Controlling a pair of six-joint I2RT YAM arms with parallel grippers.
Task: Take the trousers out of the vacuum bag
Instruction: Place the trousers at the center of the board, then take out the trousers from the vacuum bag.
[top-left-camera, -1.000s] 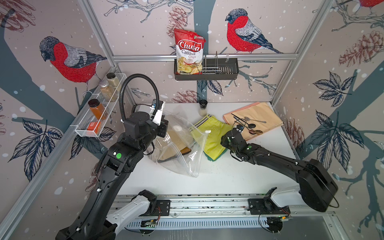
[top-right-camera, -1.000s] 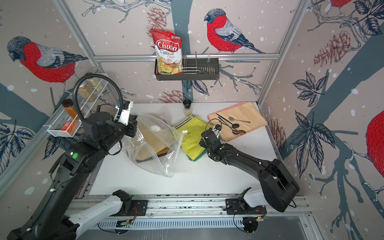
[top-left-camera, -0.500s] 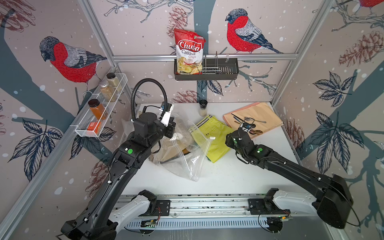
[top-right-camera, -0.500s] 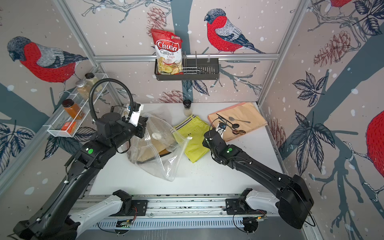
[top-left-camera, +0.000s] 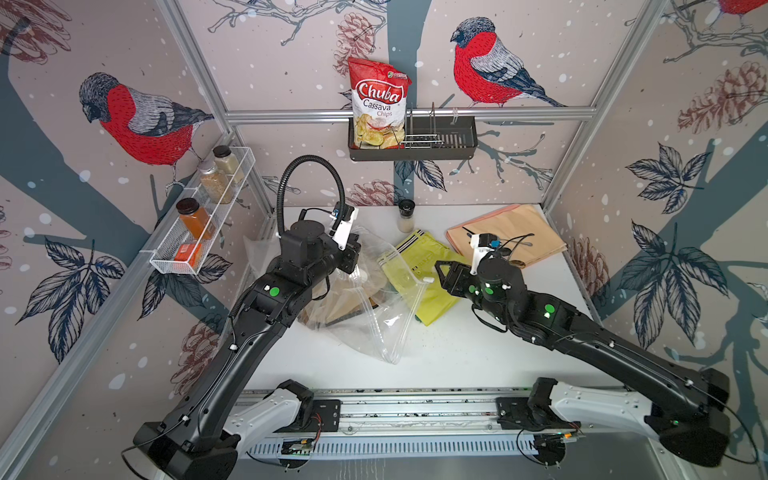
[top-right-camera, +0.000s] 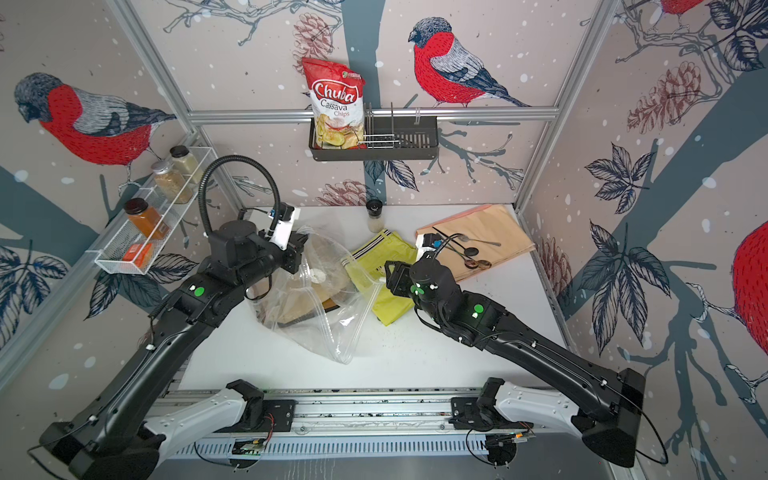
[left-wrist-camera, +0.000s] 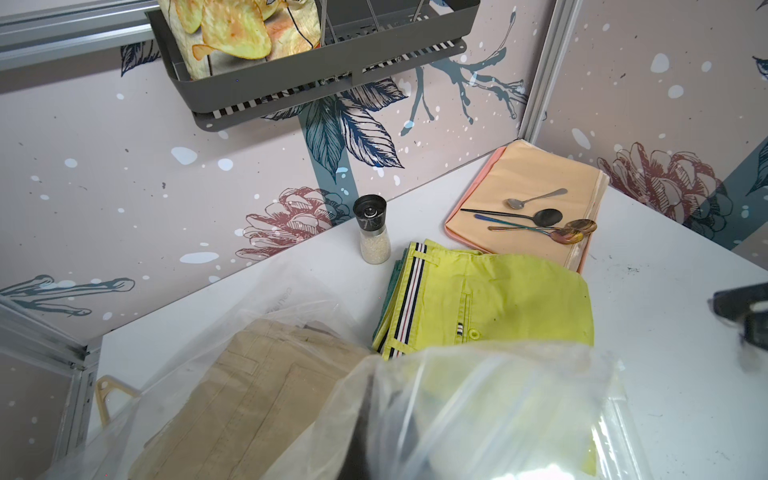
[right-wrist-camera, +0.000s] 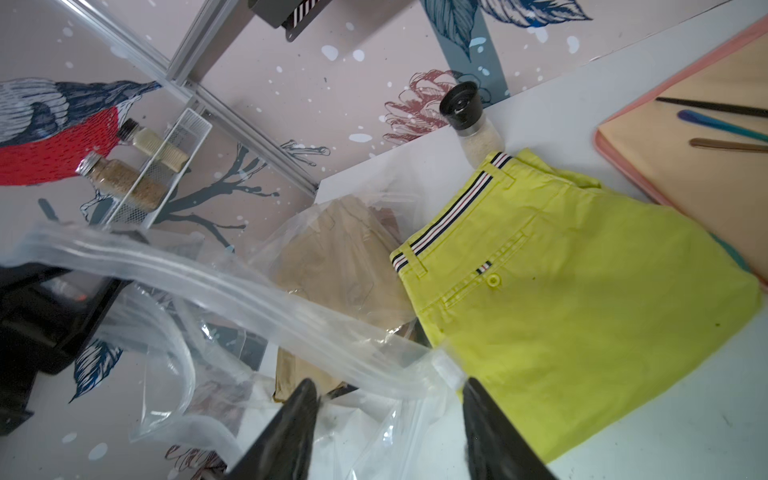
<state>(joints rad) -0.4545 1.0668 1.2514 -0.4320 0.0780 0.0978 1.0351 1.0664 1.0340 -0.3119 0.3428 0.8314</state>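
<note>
The clear vacuum bag (top-left-camera: 374, 328) (top-right-camera: 328, 332) lies crumpled mid-table with its upper wall lifted. My left gripper (top-left-camera: 353, 257) (left-wrist-camera: 374, 436) is shut on that plastic, which drapes over and blurs its fingers. Khaki trousers (left-wrist-camera: 249, 399) (right-wrist-camera: 340, 257) are still inside the bag, with darker ones partly hidden beneath. Yellow trousers (top-left-camera: 432, 299) (left-wrist-camera: 498, 299) (right-wrist-camera: 582, 311) lie outside on a teal pair (left-wrist-camera: 392, 291). My right gripper (top-left-camera: 440, 270) (right-wrist-camera: 390, 384) is open and empty at the bag's mouth, close to the white zip slider (right-wrist-camera: 446, 368).
A grinder (top-left-camera: 405, 214) stands at the back wall behind the yellow trousers. A peach cloth (top-left-camera: 519, 232) with spoons lies at back right. A wire spice rack (top-left-camera: 199, 224) hangs on the left wall. A black basket (top-left-camera: 440, 145) with a chips bag hangs on the back wall.
My left gripper has carried the bag's upper wall to the right, toward the table's middle. My right gripper has come off the yellow trousers and turned to the bag's mouth.
</note>
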